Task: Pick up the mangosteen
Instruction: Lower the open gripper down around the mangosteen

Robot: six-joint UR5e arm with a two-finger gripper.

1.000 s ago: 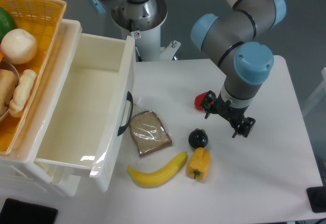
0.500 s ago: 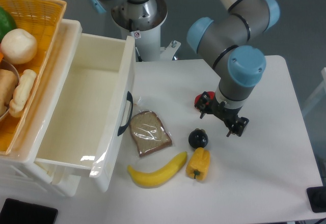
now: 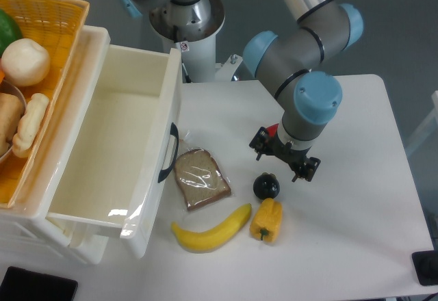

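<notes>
The mangosteen (image 3: 266, 186) is a small glossy black ball with a little stem cap, lying on the white table just above the yellow bell pepper (image 3: 267, 220). My gripper (image 3: 283, 159) hangs open and empty, just up and to the right of the mangosteen, with its two fingers spread wide apart. It holds nothing. The red pepper (image 3: 272, 131) is almost wholly hidden behind the gripper's wrist.
A banana (image 3: 211, 231) and a wrapped slice of bread (image 3: 200, 178) lie left of the fruit. An open white drawer (image 3: 116, 144) juts out at the left, with a yellow basket (image 3: 41, 48) of food on top. The robot base (image 3: 185, 20) stands behind.
The arm has swung left and slightly down, carrying the open gripper from the right of the mangosteen to almost over it. The red pepper is now mostly covered. Nothing on the table moved.
</notes>
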